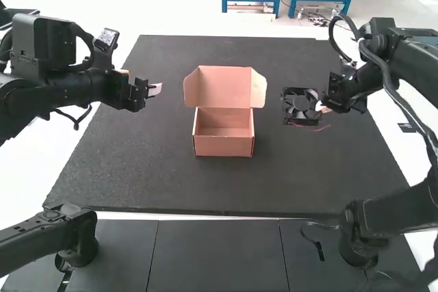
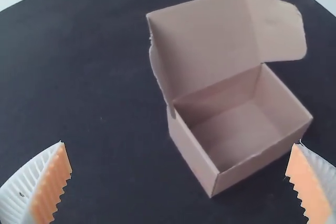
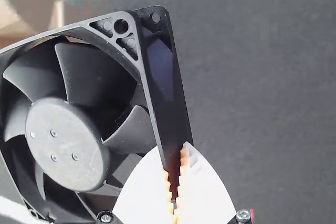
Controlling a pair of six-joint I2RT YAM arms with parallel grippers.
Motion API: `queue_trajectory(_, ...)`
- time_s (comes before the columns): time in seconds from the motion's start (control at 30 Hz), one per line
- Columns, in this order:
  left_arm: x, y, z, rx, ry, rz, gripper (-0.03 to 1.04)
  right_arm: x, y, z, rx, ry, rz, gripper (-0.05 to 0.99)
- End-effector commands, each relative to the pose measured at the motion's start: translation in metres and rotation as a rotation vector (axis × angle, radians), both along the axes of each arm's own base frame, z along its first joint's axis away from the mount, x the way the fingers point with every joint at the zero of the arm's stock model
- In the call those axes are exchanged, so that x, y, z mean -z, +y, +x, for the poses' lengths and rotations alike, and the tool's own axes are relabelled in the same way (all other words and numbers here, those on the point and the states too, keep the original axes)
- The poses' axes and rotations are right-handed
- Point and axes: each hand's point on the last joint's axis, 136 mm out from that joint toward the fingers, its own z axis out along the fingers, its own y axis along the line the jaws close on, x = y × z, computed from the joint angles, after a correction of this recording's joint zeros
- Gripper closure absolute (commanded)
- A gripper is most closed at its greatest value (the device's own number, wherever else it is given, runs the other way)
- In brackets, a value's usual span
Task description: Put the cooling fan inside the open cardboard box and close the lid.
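Since the R jaws are clenched on the thin right-hand frame edge of the cooling fan, blades and hub are left free, prob. the reason for gripping there. Fan is tilted, face up, just right of the cardboard box, not touching it; can't tell if it's off the surface. Box sits mid-surface, lid upright on the far side, so I've an open drop from above. L jaws are released, spread wide, left of the box, well placed for the lid.
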Motion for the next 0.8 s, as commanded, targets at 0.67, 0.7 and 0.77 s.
queue_trajectory(0.67,0.012,0.001,0.006,-0.029,0.036,-0.015,0.04,0.014,0.151,-0.061,-0.282,0.213,0.172,0.96)
queue_trajectory(0.7,0.011,0.002,0.007,-0.030,0.034,-0.016,0.04,0.015,0.153,-0.059,-0.287,0.216,0.167,0.96)
queue_trajectory(0.77,0.014,0.002,0.007,-0.034,0.040,-0.014,0.04,0.018,0.156,-0.053,-0.303,0.213,0.148,0.96)
